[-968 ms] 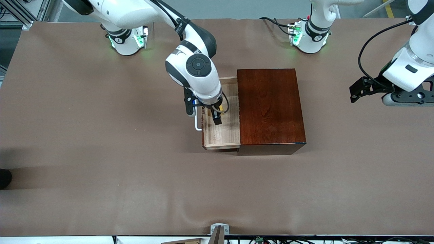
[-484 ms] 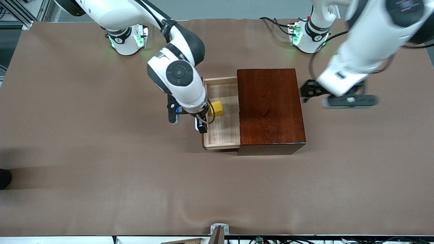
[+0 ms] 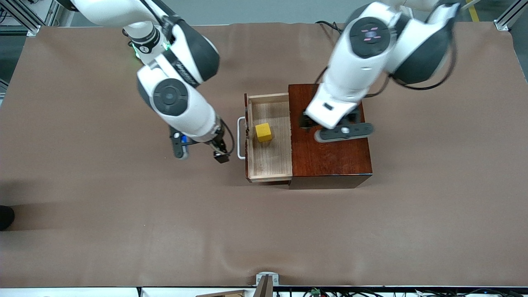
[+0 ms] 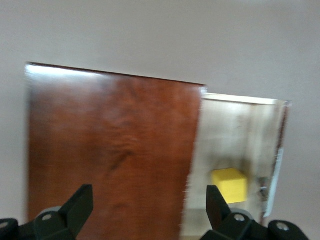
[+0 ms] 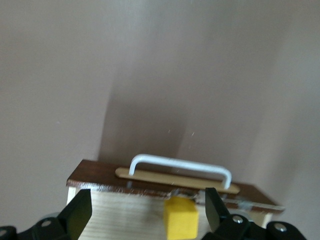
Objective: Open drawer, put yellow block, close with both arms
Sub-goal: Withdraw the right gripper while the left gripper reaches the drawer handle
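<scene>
Front view: the drawer (image 3: 269,138) stood pulled out of the mahogany box (image 3: 328,130) toward the right arm's end of the table (image 3: 82,185). The yellow block (image 3: 263,132) lay on the drawer floor, near the drawer front. The white handle (image 3: 240,138) projected from that front. The right claw (image 3: 214,150) hung over the table just beside the handle, empty and clear of it. The left claw (image 3: 307,122) hung over the top of the box, empty.

Left wrist view: the left claw (image 4: 147,207) had its fingers (image 4: 77,205) set wide apart above the box (image 4: 110,150). The block (image 4: 229,185) sat in the open drawer (image 4: 235,145).

Right wrist view: the right claw (image 5: 145,210) also had its fingers (image 5: 77,210) spread apart, above the drawer front. The handle (image 5: 180,167) and the block (image 5: 181,218) were visible between them.
</scene>
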`<action>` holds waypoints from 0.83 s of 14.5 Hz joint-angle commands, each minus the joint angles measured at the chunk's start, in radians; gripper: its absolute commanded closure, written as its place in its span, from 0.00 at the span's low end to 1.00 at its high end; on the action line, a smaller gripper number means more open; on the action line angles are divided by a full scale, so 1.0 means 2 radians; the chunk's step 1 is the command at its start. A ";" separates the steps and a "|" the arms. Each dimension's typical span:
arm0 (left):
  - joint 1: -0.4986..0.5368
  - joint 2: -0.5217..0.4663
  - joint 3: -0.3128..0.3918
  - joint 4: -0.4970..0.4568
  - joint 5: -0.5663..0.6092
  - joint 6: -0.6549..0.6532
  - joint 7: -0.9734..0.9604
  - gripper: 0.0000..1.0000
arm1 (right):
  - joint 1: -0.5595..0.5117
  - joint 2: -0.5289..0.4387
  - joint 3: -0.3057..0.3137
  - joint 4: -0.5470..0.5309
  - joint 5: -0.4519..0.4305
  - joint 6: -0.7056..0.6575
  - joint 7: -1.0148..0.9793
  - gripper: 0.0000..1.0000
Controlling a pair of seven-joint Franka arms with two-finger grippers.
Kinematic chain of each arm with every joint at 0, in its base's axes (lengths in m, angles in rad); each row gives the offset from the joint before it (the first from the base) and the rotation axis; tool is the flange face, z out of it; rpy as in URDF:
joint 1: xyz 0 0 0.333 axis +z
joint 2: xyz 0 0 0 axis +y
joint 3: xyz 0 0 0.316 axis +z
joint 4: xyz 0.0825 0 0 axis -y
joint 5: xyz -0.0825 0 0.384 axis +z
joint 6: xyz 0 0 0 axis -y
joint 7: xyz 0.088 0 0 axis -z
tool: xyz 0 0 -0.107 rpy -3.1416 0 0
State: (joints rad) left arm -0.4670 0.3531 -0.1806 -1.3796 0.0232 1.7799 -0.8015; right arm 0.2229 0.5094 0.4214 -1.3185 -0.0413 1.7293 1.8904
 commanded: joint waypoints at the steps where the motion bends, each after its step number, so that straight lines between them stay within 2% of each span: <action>1: -0.039 0.037 0.007 0.031 -0.002 0.048 -0.072 0.00 | -0.029 -0.021 0.008 -0.007 0.021 -0.022 -0.049 0.00; 4: -0.091 0.078 0.012 0.052 0.005 0.098 -0.169 0.00 | -0.062 -0.038 0.008 -0.007 0.051 -0.043 -0.107 0.00; 6: -0.133 0.111 0.037 0.091 0.016 0.105 -0.249 0.00 | -0.080 -0.044 0.009 0.000 0.052 -0.071 -0.143 0.00; 10: -0.222 0.162 0.099 0.101 0.015 0.209 -0.390 0.00 | -0.107 -0.045 0.008 0.022 0.054 -0.115 -0.202 0.00; 12: -0.247 0.186 0.114 0.114 0.015 0.240 -0.441 0.00 | -0.119 -0.045 0.009 0.030 0.053 -0.136 -0.237 0.00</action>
State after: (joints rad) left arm -0.9158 0.6577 0.0086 -1.2242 0.0359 2.2224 -1.5874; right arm 0.0197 0.4251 0.4216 -1.2751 0.0462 1.4971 1.4792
